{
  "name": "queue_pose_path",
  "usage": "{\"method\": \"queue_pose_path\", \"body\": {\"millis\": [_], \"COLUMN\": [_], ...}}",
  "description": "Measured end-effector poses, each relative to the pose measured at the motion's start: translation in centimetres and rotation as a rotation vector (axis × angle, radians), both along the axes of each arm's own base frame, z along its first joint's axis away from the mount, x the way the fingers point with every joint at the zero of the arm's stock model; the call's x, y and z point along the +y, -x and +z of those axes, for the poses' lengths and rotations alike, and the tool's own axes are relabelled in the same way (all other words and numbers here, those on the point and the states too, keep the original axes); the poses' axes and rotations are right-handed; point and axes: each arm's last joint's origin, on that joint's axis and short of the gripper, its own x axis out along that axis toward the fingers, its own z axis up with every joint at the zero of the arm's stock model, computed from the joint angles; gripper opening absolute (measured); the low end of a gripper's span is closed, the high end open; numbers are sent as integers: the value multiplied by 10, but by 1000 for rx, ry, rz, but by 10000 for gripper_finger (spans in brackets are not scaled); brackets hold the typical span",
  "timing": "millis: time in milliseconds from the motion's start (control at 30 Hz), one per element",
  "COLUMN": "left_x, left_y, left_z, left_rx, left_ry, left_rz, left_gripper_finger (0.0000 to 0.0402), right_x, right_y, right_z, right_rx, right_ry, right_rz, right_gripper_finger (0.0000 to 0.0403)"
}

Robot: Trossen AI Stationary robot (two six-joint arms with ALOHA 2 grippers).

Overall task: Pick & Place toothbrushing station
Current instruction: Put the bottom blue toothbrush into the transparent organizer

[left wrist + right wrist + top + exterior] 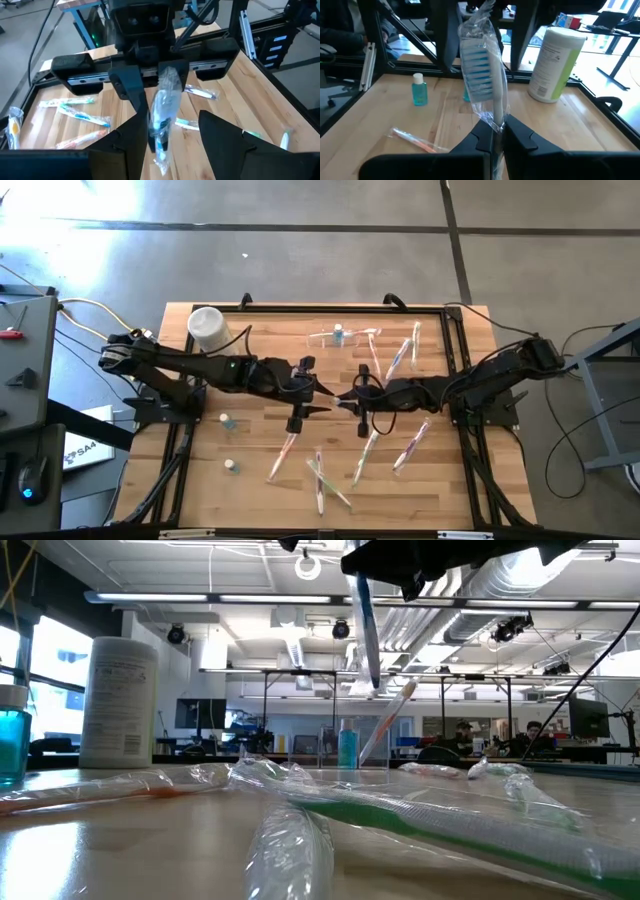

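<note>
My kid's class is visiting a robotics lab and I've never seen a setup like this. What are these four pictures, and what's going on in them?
It is one moment seen by four cameras: one above the table, one at table-top height, and one on each arm's wrist.

Two dark robot arms meet over the middle of a wooden table. The right gripper is shut on a blue-bristled toothbrush in a clear wrapper. The left gripper stands partly open around that same toothbrush, so it looks like a handover.

Several more wrapped toothbrushes lie scattered on the table. There is also a white canister at a far corner, a few small blue bottles, and a clear plastic holder near the far edge, which seems to be the toothbrushing station.

People sit in the room behind.
</note>
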Motion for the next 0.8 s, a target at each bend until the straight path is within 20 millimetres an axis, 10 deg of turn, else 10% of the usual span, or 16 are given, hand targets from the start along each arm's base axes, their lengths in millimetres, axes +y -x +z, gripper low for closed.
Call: {"method": "queue_pose_path", "body": {"millis": [800], "left_x": [-1], "left_y": [-19], "left_z": [-12], "left_rx": [-35], "left_ry": [-42], "left_rz": [32], "left_gripper_finger": [173], "right_x": [-3], "right_y": [-2], "right_z": [6], "right_rx": [-67], "right_ry": [36], "right_rz": [-2], "right_gripper_finger": [11]}}
